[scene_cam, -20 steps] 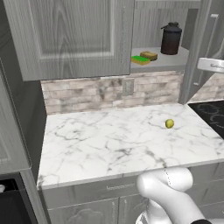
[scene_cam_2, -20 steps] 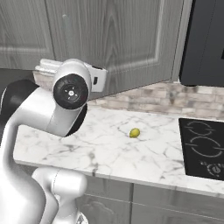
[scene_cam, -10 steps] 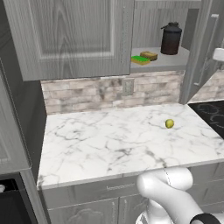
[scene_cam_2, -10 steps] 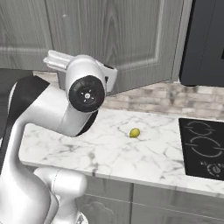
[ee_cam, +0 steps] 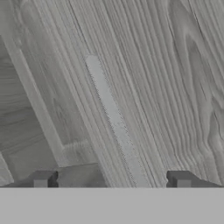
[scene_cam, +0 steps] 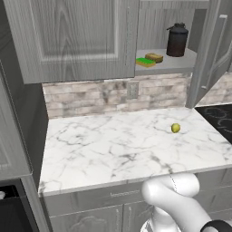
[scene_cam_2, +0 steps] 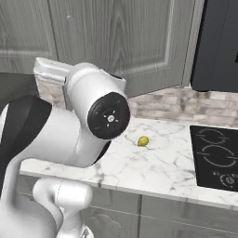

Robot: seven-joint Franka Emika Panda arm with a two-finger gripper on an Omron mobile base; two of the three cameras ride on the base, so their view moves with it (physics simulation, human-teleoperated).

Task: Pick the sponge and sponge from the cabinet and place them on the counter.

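A wall of pale brick tiles (scene_cam: pixel 90 97) ran behind the worktop, with a small outlet plate (scene_cam: pixel 132 90) set in it. A black stovetop (scene_cam_2: pixel 214 155) sat on the right. The light was soft and even.

sponge (scene_cam: pixel 145 62) brt green | sponge (scene_cam: pixel 154 57) yel-brown | counter (scene_cam: pixel 113 145) white, gry veins

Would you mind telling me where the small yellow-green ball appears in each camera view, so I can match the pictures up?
Left base view: the ball lies right of centre on the white marble counter, near the stovetop.
Right base view: the ball sits centre frame, on the counter left of the stovetop.
Hand view: grey wood grain of a cabinet door.
Shared landmark: the black stovetop.
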